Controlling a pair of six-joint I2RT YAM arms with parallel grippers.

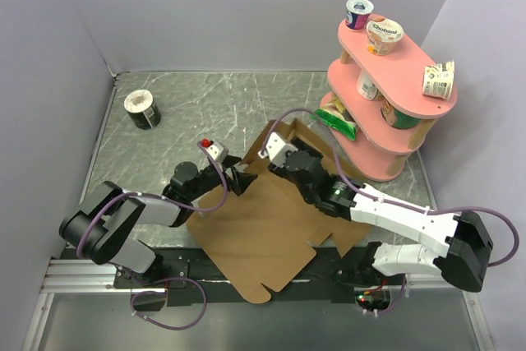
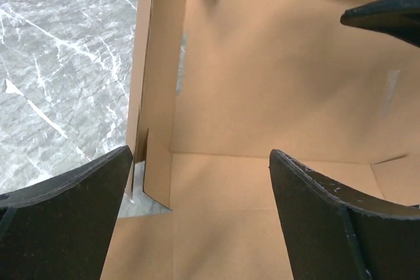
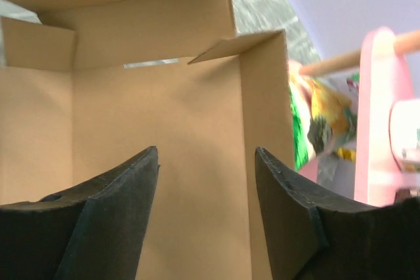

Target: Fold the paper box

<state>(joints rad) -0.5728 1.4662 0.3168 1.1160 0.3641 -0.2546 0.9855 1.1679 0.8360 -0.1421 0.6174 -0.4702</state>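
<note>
The paper box (image 1: 263,228) is a brown cardboard sheet lying flat in the middle of the table, with its far panels and flaps folded up. My left gripper (image 1: 238,177) is open at the box's left side wall. In the left wrist view the open left gripper (image 2: 200,155) hovers over the box floor (image 2: 262,188) beside the raised side wall (image 2: 157,63). My right gripper (image 1: 278,154) is open over the far end. In the right wrist view the right gripper (image 3: 207,152) faces an upright panel (image 3: 164,109) with a small corner flap (image 3: 236,45). Neither gripper holds anything.
A pink three-tier shelf (image 1: 411,63) with yogurt cups and a green snack bag (image 1: 337,117) stands at the back right, close to the box. A dark cup (image 1: 141,109) sits at the back left. Grey walls enclose the table.
</note>
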